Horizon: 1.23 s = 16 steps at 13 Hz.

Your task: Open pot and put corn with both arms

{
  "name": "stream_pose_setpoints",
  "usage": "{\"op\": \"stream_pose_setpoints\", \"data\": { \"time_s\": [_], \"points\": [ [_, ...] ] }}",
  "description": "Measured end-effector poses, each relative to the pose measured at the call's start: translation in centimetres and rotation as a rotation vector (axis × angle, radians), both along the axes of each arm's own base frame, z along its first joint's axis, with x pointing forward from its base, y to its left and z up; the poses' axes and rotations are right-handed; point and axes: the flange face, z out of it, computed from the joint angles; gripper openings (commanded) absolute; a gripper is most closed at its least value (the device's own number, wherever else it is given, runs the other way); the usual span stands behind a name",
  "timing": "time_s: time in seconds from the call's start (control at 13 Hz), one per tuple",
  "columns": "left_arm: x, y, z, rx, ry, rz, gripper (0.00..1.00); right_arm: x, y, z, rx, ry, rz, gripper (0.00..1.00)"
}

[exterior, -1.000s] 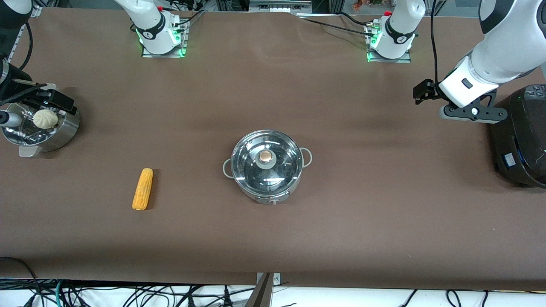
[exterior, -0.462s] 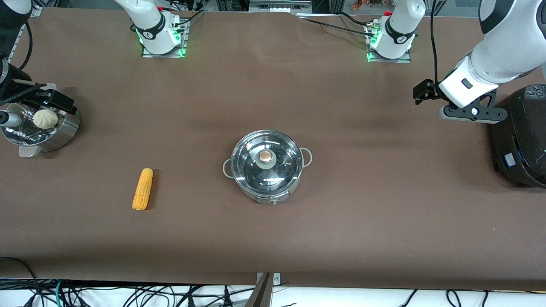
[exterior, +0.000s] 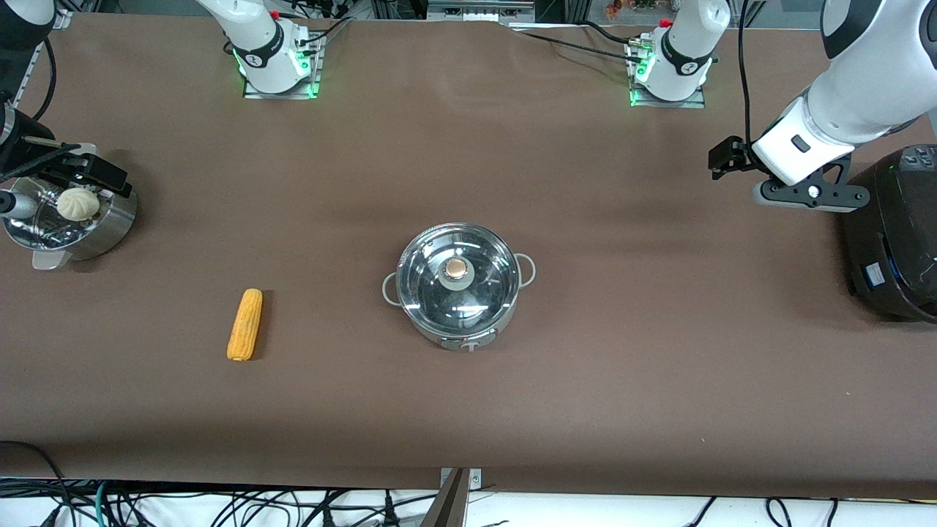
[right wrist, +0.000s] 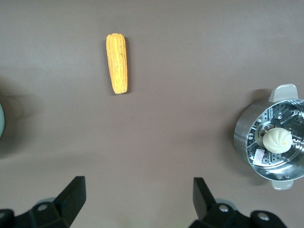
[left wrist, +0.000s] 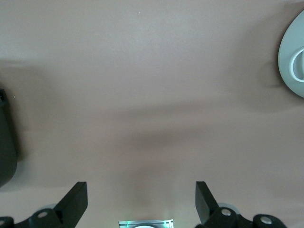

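The steel pot [exterior: 455, 287] stands mid-table with its glass lid and copper-topped knob [exterior: 457, 268] on. The corn [exterior: 244, 324] lies flat on the table toward the right arm's end, a little nearer the front camera than the pot. It also shows in the right wrist view [right wrist: 117, 62]. My left gripper [exterior: 805, 194] hangs high over bare table beside the black cooker, open and empty [left wrist: 141, 202]. My right gripper [exterior: 77, 172] hangs over the steamer's edge, open and empty [right wrist: 139, 199]. The pot's rim with a grey handle shows in the left wrist view [left wrist: 293, 61].
A perforated steel steamer [exterior: 110, 227] holding a white bun [exterior: 77, 203] stands at the right arm's end, also in the right wrist view [right wrist: 242, 137]. A big black cooker [exterior: 893, 234] stands at the left arm's end. Brown table lies between these.
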Motion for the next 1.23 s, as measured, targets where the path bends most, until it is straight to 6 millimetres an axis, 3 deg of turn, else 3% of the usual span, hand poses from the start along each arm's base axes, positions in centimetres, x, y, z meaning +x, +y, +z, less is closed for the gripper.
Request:
{"op": "stream_pose_setpoints", "data": {
  "time_s": [0.92, 1.08, 1.23],
  "points": [
    [0.3, -1.2, 0.0, -0.017, -0.009, -0.016, 1.00, 0.1, 0.0, -0.1, 0.000, 0.002, 0.000, 1.00],
    [1.3, -3.9, -0.4, -0.109, -0.008, -0.028, 1.00, 0.1, 0.0, -0.1, 0.000, 0.002, -0.001, 1.00],
    [4.1, -8.3, -2.1, -0.198, -0.055, -0.056, 1.00, 0.1, -0.1, -0.2, 0.000, 0.004, -0.003, 1.00]
  ]
}}
